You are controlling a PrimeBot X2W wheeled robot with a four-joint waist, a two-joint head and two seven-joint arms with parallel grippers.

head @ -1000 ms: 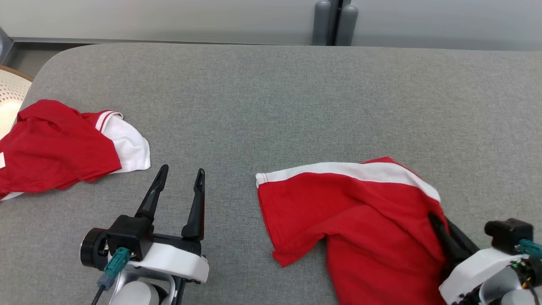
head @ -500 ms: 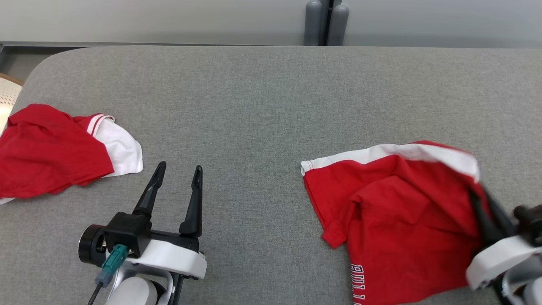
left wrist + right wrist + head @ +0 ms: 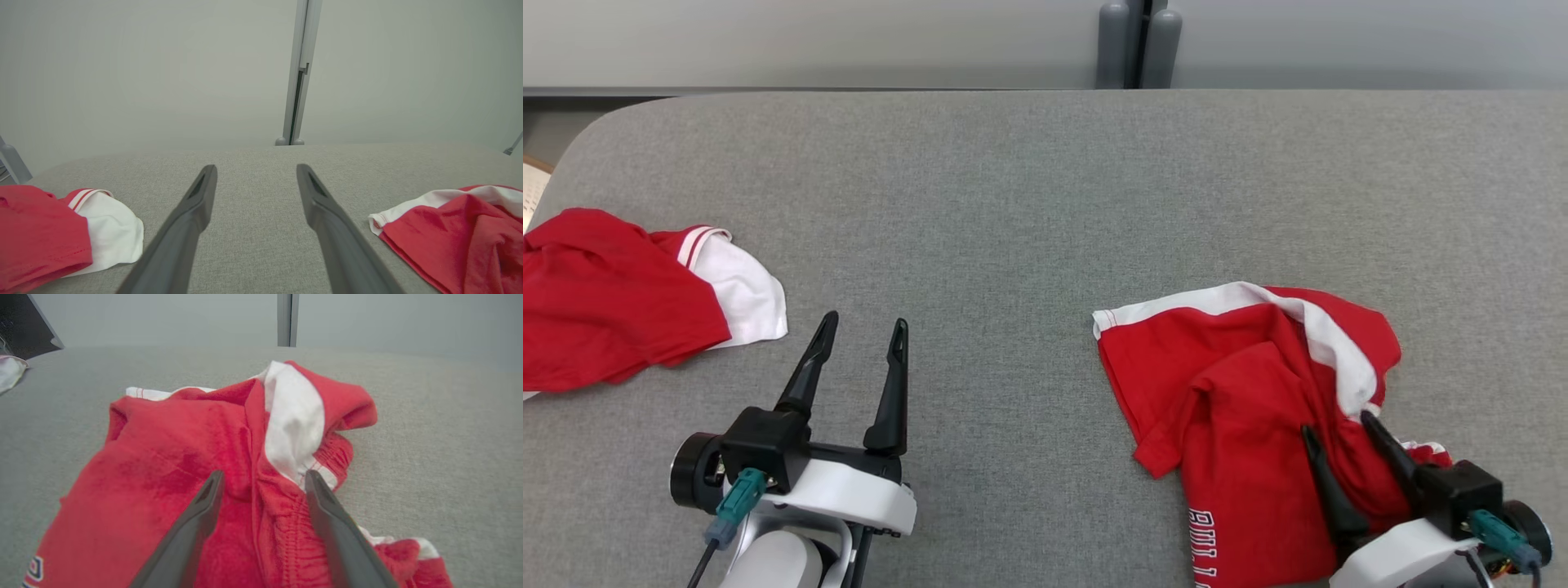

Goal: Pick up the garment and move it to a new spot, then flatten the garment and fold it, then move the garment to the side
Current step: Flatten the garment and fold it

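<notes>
The garment [image 3: 1241, 392], red with white trim and white lettering near its lower edge, lies crumpled on the grey table [image 3: 1013, 204] at the right. My right gripper [image 3: 1335, 423] stands open just over its bunched near end, holding nothing. In the right wrist view the garment [image 3: 184, 437] spreads beneath the right gripper [image 3: 264, 473], its white band folded over the top. My left gripper [image 3: 866, 320] rests open over bare table at the lower left, well apart from the cloth. The left wrist view shows the left gripper [image 3: 256, 167] open, with the garment [image 3: 457, 228] off to the right.
A second red and white garment [image 3: 613, 294] lies bunched at the table's left edge, also seen as a second garment [image 3: 36, 228] from the left wrist. A grey post [image 3: 1127, 41] stands behind the table's far edge. Grey table surface stretches between the two garments.
My right gripper carried the garment to the right, then opened and let it go; the cloth has slumped into a crumpled heap. The head camera has shifted a little. The left arm stayed still.
</notes>
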